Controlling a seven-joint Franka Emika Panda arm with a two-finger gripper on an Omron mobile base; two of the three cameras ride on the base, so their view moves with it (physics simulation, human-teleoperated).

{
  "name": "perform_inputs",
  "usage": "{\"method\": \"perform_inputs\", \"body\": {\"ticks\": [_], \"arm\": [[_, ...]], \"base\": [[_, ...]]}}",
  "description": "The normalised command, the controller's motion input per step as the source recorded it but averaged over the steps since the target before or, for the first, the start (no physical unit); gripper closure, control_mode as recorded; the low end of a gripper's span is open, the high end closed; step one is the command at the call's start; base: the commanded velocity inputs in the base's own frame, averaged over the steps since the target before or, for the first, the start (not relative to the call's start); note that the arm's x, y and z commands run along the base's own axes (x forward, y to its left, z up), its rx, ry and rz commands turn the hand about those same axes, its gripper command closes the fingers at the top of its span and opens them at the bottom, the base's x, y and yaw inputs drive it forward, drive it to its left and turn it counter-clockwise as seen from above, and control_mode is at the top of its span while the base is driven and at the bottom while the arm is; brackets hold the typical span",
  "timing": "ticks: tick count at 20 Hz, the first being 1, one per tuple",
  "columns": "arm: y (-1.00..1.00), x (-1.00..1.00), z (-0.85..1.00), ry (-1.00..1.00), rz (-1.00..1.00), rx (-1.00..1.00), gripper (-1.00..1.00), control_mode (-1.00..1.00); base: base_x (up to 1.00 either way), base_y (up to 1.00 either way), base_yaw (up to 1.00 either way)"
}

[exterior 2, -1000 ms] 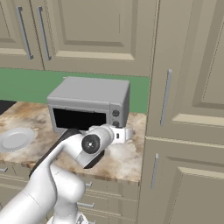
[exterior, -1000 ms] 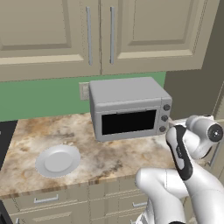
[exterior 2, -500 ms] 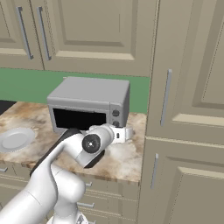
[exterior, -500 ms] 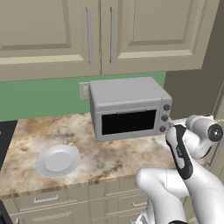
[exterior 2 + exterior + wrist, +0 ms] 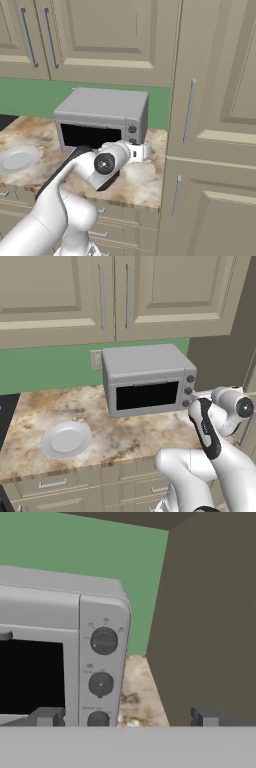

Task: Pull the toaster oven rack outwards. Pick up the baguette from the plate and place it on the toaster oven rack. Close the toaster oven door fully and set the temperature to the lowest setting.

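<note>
On the marbled counter (image 5: 125,431) under cream cabinets, nothing is shifting since a second ago; I am holding the gripper (image 5: 127,716) wide open, empty, just before the toaster oven's (image 5: 145,378) three knobs (image 5: 103,641). One door (image 5: 146,396) shut; one bare plate (image 5: 66,439) sitting far left.

A mottled brown-and-cream stone tabletop (image 5: 115,441) runs below the green wall, above a row of cream drawers. The light-grey toaster oven (image 5: 147,378) stands on it towards the back right, its door shut and its three dark knobs down the right front. The round white-grey plate (image 5: 66,439) lies flat near the front left, well apart from the oven.
</note>
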Motion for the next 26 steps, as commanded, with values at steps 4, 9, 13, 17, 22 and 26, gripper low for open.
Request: {"method": "perform_inputs", "body": {"ticks": [4, 9, 13, 17, 22, 26], "arm": [[0.01, -0.07, -0.13, 0.13, 0.00, 0.14, -1.00, -1.00], [0.00, -0.39, 0.00, 0.20, 0.04, 0.27, -1.00, -1.00], [0.00, -0.36, 0.00, 0.13, 0.02, 0.28, -1.00, -1.00], [0.00, -0.16, -0.14, -0.01, 0.00, 0.29, -1.00, -1.00], [0.06, -0.01, -0.20, -0.12, 0.00, 0.24, -1.00, -1.00], [0.10, 0.01, -0.08, -0.06, 0.00, 0.23, -1.00, -1.00]], "base": [[0.00, 0.00, 0.00], [0.00, 0.00, 0.00], [0.00, 0.00, 0.00], [0.00, 0.00, 0.00], [0.00, 0.00, 0.00], [0.00, 0.00, 0.00]]}}
